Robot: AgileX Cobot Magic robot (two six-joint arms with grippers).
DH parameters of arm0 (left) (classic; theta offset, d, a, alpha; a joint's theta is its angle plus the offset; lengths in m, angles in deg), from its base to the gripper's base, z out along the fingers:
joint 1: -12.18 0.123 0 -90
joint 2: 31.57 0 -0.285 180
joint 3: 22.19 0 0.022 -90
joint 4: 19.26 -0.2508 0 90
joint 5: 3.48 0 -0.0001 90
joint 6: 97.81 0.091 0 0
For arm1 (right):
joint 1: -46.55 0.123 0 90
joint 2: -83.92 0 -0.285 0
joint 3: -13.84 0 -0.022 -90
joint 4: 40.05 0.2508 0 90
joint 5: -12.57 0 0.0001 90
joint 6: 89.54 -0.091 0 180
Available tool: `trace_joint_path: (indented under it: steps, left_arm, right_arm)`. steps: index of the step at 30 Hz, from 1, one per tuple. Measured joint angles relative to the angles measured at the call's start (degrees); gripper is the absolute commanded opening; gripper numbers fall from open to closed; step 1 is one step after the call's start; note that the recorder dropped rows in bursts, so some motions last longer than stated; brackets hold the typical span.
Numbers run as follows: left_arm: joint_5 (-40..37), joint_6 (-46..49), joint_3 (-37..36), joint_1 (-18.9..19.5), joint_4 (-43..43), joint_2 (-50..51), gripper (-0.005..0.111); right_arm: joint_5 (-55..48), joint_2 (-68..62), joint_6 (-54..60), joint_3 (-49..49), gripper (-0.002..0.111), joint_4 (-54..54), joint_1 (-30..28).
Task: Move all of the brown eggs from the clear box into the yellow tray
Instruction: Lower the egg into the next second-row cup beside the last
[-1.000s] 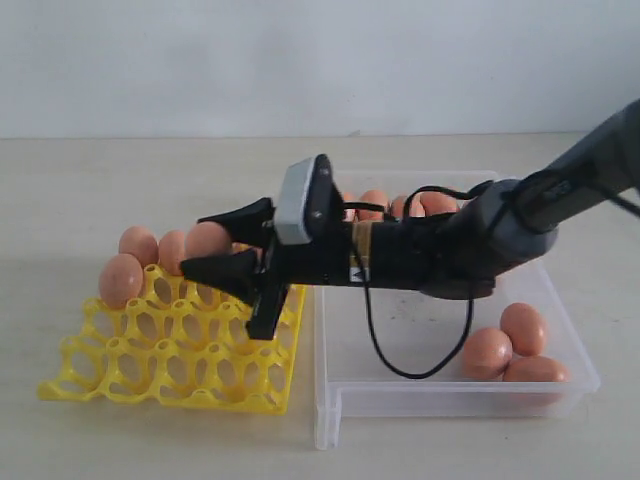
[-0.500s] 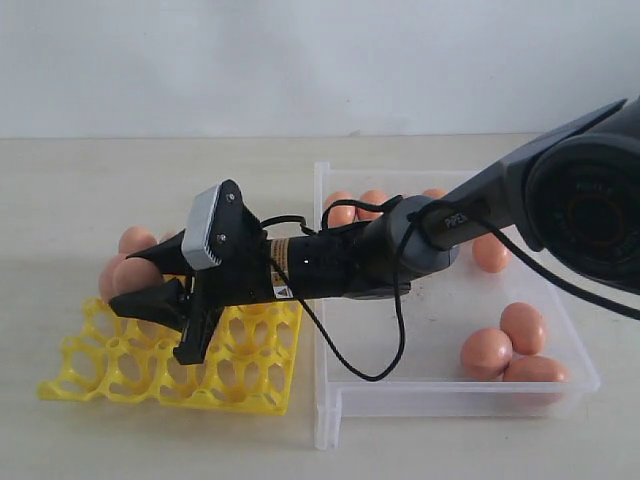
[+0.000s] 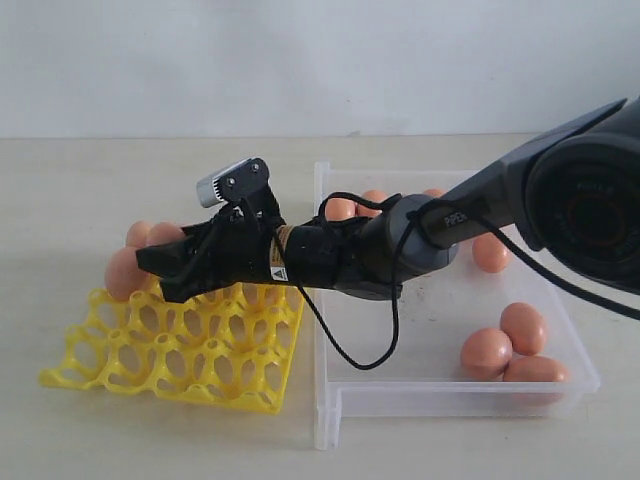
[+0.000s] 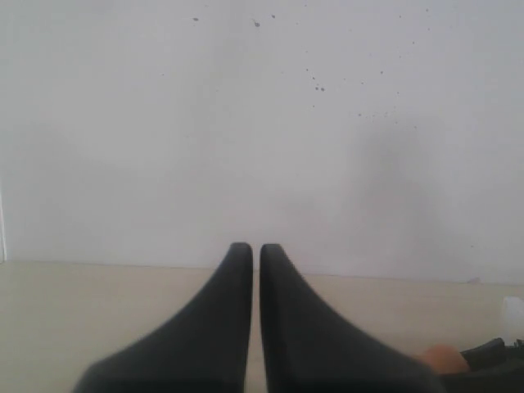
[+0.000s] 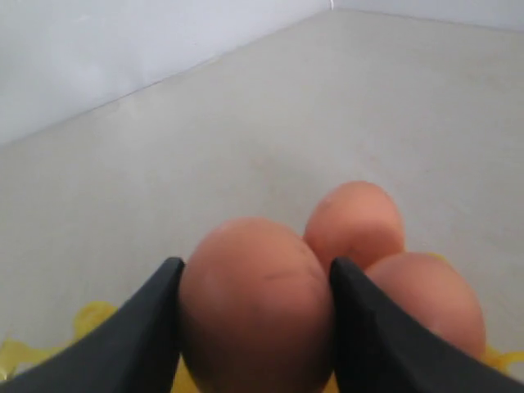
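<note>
Change since earlier: the right gripper point(image 3: 155, 272) has carried across from over the tray's rear middle to the tray's rear left, and its wrist has rolled so the camera now rides on top.
Right gripper: clamped on one brown egg, the held egg point(image 5: 258, 303), a finger on each flank. In the exterior view the fingers hide all but its top.
Left gripper point(image 4: 248, 254): fingers together with nothing between, facing a blank wall, well away from the work.
Yellow tray point(image 3: 170, 365): three seated eggs point(image 3: 125, 272) crowd its rear left corner; every other cup that shows is bare.
Clear box point(image 3: 450, 395): more brown eggs point(image 3: 487, 352) remain, three at the near right, one further back and some along the far wall behind the arm.
Key relation: the held egg hangs just short of the seated eggs, which show right beyond it in the right wrist view. Its long axis seems to run along the nearly level fingers.
Judgement: the bare cup is probably below and just on the arm's side of that cluster. Lowering should keep clear of the neighbouring eggs.
Nearer arm: the right, which is already there.
</note>
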Motion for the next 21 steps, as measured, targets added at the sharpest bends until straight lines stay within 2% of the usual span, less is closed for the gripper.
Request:
trace_joint_path:
  steps: [9,12,21]
  left_arm:
    - [0.0,0.0,0.0,0.0,0.0,0.0,0.004]
    - [0.0,0.0,0.0,0.0,0.0,0.0,0.004]
    - [0.0,0.0,0.0,0.0,0.0,0.0,0.004]
  right_arm:
    - [0.8,0.0,5.3,0.1,0.0,-5.7,0.6]
    - [-1.7,0.0,9.1,0.1,0.0,-5.7,0.6]
    - [-7.9,0.4,10.5,1.1,0.0,-6.2,0.7]
